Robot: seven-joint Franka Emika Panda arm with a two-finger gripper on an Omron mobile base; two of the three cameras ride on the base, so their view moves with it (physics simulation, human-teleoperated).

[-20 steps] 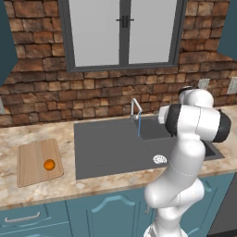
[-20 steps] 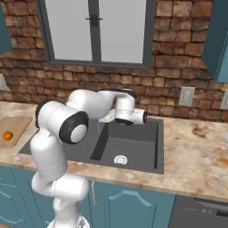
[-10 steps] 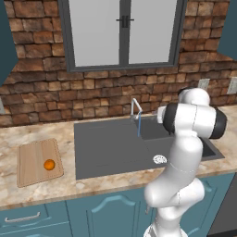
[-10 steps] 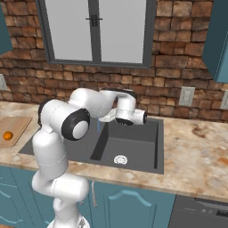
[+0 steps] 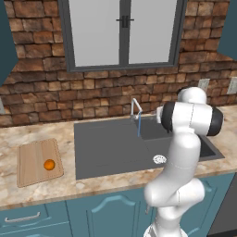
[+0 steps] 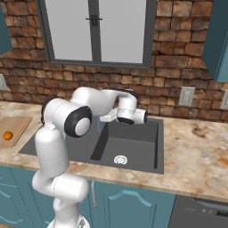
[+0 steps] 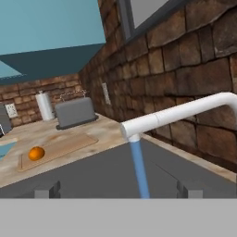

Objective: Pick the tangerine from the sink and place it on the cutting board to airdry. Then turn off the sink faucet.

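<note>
The tangerine [image 5: 49, 164] lies on the wooden cutting board [image 5: 32, 163] on the counter left of the sink [image 5: 111, 148]; the hand view shows the tangerine [image 7: 36, 153] on the board [image 7: 65, 146] too. The faucet [image 5: 135, 107] still runs a thin blue stream [image 7: 139, 171] into the basin. My gripper [image 7: 118, 190] is open and empty, its fingertips [image 7: 46, 190] wide apart, just behind and below the white spout [image 7: 176, 115]. From the right, the gripper [image 6: 106, 118] hovers over the sink's back edge beside the faucet.
A white drain disc [image 5: 159, 159] sits at the basin's front. A toaster [image 7: 74, 113] and a paper towel roll [image 7: 45, 105] stand beyond the board. The brick wall [image 5: 92, 92] and window rise close behind the faucet.
The arm's elbow has shifted slightly to the right while the hand stays by the faucet. The jaws remain wide. The tangerine rests unmoved on the board.
</note>
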